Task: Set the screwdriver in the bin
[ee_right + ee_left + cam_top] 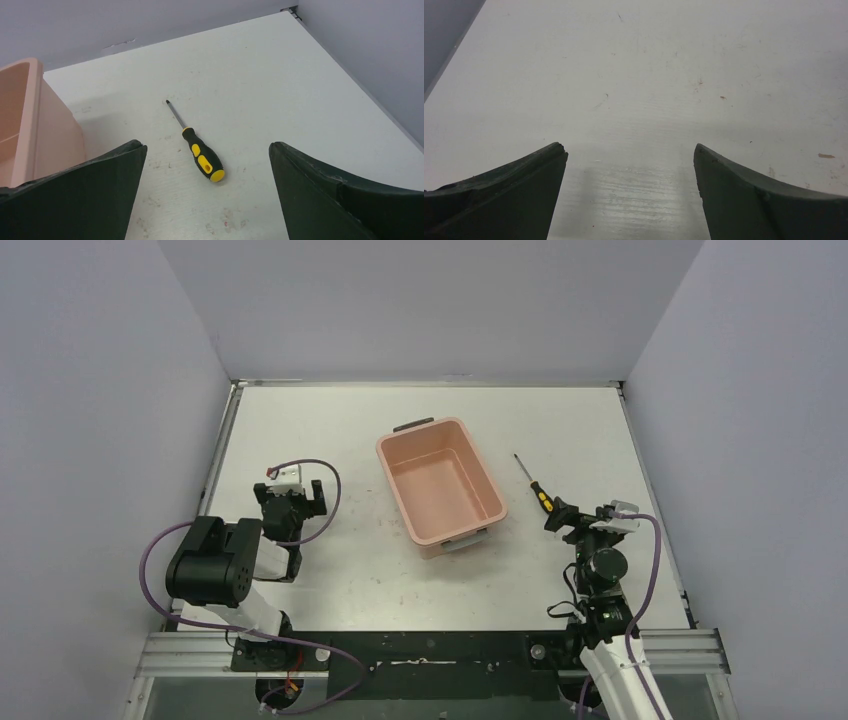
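Note:
The screwdriver (533,485) lies flat on the white table, to the right of the bin, tip pointing away from the arms. In the right wrist view the screwdriver (199,150) shows its black-and-yellow handle nearest the camera. My right gripper (565,517) hovers just behind the handle end, open, nothing between its fingers; the right gripper (207,147) frames the handle. The salmon-pink bin (440,486) stands empty mid-table, and the bin's wall (30,125) shows at the left of the right wrist view. My left gripper (291,495) is open over bare table; the left gripper (630,150) holds nothing.
Grey walls enclose the table on the left, back and right. The table's right edge (655,500) runs well clear of the screwdriver. Purple cables loop beside both arms. Bare table lies between the bin and each gripper.

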Controlling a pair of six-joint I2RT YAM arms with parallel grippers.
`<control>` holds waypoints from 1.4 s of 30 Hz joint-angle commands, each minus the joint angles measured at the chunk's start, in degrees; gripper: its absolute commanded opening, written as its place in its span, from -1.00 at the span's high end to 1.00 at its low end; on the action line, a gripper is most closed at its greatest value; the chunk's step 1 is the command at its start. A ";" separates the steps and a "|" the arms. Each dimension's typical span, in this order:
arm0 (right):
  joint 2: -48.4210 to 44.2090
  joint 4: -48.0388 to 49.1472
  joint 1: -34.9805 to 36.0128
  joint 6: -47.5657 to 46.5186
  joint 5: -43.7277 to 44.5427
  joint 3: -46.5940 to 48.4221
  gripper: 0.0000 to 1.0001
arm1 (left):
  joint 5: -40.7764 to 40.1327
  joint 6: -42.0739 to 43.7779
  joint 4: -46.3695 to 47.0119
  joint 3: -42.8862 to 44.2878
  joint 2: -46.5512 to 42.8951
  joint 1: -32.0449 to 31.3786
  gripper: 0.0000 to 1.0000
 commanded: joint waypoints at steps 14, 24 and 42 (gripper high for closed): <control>36.31 -9.19 -0.46 -9.25 3.88 30.78 -1.00 | -0.39 -0.51 2.45 1.22 -0.31 0.32 -0.94; 74.93 -34.07 -4.22 -13.78 -8.50 59.30 -1.00 | -0.39 -0.55 2.46 1.23 -0.30 0.32 -0.94; 89.69 -38.21 -4.45 -15.36 -16.35 61.03 0.73 | -0.38 -0.50 2.45 1.22 -0.31 0.37 -0.94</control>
